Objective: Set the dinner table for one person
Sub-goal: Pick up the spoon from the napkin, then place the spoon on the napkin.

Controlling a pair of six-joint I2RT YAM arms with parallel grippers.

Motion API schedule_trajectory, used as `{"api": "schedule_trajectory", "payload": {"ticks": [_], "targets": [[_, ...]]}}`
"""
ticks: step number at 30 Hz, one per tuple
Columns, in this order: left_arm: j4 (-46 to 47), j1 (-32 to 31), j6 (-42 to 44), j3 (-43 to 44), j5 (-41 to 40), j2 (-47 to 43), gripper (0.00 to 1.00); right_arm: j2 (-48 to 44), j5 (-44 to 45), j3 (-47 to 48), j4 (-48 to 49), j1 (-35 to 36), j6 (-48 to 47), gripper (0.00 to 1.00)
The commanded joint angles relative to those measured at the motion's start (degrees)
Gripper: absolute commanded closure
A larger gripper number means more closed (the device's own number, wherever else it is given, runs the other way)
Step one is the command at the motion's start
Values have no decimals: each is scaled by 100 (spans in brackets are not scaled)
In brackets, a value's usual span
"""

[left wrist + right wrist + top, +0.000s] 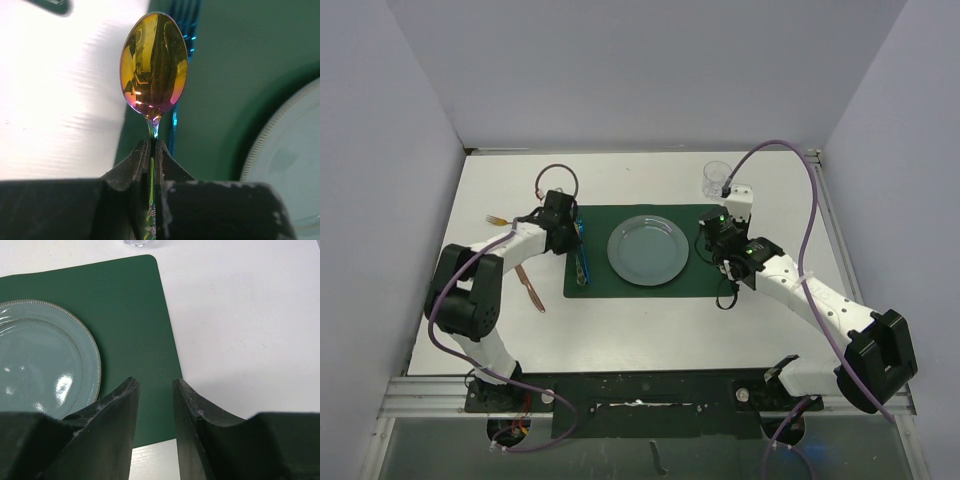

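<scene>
Closest to the lens, the left gripper has its two dark fingers pressed together on the thin neck of a spoon, just below the bowl. The bowl is shiny gold with a pink and purple rim. It points away from the wrist and sits over the line where the white table meets the left edge of the green placemat. Whether the spoon touches the surface I cannot tell.

On the bare table, left of the placemat and beside the left arm, lies a copper-coloured knife, set at a slant. A blue fork lies along the placemat's left edge, its tines just right of the spoon bowl. A pale blue-green plate rests in the middle of the placemat, with nothing on it.

The right gripper hangs over the placemat's right edge, close to the plate. Its jaws are partly apart, with only placemat and a strip of bare table showing in the gap. A clear glass stands on the table beyond the placemat's far right corner.

The dinner table is the white top under all of this, with both arms mounted at its near edge.
</scene>
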Motion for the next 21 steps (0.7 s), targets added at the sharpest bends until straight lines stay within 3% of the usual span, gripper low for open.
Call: {"api": "schedule_trajectory", "payload": {"ticks": [1, 21], "targets": [[590, -183, 207, 383, 160, -177, 100, 81, 67, 69, 221, -42, -16, 66], [1142, -509, 555, 421, 603, 329, 100, -55, 137, 24, 109, -103, -16, 66]]}}
